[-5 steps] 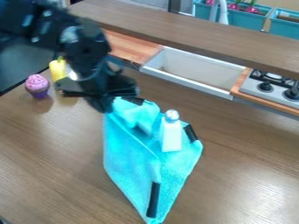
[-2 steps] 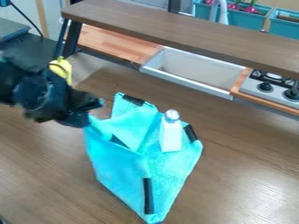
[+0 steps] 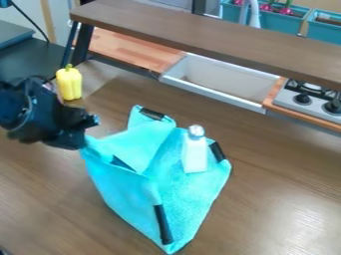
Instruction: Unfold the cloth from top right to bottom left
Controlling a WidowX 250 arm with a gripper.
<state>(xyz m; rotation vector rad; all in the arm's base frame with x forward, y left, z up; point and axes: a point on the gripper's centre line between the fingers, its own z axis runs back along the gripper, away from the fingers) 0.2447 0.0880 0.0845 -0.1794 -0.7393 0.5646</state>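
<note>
Turquoise cloth (image 3: 190,199) lies at the centre of the wooden table (image 3: 279,199), partly unfolded; the gripper (image 3: 83,137), at the left, has its fingers pinching the cloth's left corner, held off the table presumably so that the fold can open towards the near left. A white bottle (image 3: 195,155) stands upright on the cloth's right part; its weight probably helps pin that side, though a hard pull might topple it. The corner likely needs laying down flat to the near left, then letting go.
</note>
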